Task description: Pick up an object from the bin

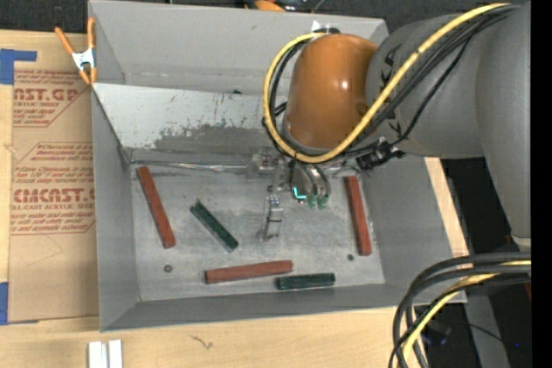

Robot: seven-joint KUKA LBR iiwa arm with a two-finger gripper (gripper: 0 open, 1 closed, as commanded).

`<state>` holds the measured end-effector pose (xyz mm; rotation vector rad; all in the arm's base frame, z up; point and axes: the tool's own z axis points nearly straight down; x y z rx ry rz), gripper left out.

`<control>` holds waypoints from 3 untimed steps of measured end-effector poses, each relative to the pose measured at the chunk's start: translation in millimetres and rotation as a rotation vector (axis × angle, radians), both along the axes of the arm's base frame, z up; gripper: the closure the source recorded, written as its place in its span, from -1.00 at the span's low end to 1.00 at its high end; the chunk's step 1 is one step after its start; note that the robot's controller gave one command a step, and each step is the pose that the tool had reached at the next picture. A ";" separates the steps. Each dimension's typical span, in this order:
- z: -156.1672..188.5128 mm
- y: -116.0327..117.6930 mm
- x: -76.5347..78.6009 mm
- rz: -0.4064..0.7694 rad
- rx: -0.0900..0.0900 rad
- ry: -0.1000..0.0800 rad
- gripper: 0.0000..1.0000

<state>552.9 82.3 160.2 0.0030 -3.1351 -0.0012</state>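
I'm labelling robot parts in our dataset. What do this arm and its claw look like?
The arm is a thick, rounded, light grey tube. Its wrist has a smooth orange domed cover. Yellow and black cables loop round that cover and along the grey link. Below it is a small, slim, bare-metal claw, with a green-lit part beside it.

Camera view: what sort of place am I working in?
Probably a robotics lab's bin-picking test cell: a grey metal bin holding loose red-brown bars and dark green bars, with a cabled robot arm reaching in.
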 end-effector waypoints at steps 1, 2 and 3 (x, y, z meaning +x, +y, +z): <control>-94.4 47.7 -36.8 0.091 0.000 0.000 -1.00; -89.2 46.8 -33.0 0.087 0.002 -0.010 1.00; 40.4 113.5 -39.2 0.125 0.005 -0.015 1.00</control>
